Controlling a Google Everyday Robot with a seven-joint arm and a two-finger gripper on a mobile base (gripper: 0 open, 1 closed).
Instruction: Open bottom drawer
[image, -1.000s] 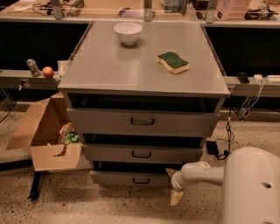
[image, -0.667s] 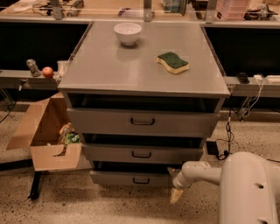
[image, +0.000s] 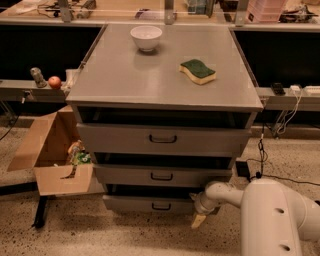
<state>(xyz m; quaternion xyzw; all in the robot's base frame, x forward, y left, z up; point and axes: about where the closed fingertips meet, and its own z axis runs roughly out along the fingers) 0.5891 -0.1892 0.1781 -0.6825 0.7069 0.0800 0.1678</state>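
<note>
The bottom drawer (image: 135, 204) is the narrowest grey front of the grey cabinet, low near the floor, with a small dark loop handle (image: 161, 206) at its centre. Its front stands slightly forward, with a dark gap above it. My gripper (image: 198, 218) hangs at the end of the white arm (image: 225, 192), in front of the drawer front's right end and near the floor, with a pale fingertip pointing down. It is right of the handle and not on it.
The middle drawer (image: 162, 176) and the top drawer (image: 162, 138) sit above. A white bowl (image: 146, 37) and a green-and-yellow sponge (image: 198, 71) lie on the cabinet top. An open cardboard box (image: 55, 150) stands to the left. Cables (image: 262, 150) hang on the right.
The arm has shifted left, the gripper has moved lower and begun closing in front of the bottom drawer's right end, and the drawers have not moved.
</note>
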